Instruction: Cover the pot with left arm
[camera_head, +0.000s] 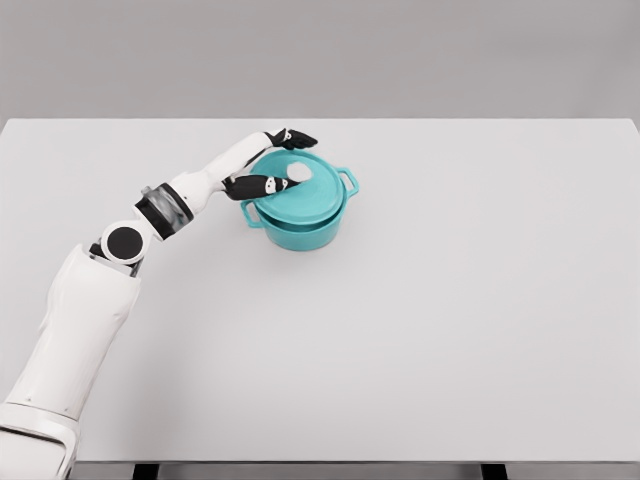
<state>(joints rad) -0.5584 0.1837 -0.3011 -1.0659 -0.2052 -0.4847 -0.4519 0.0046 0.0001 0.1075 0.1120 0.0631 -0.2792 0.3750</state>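
Observation:
A teal pot with two side handles stands on the white table, left of the middle. Its teal lid lies on the pot, with a white knob on top. My left hand reaches over the lid from the left. The black fingers stretch above the lid's far rim, and the thumb lies along the near left side, its tip next to the knob. The fingers are spread wide and are not closed on the knob. The right arm does not show.
My left arm crosses the table's left side from the lower left corner. A grey wall runs behind the table's far edge.

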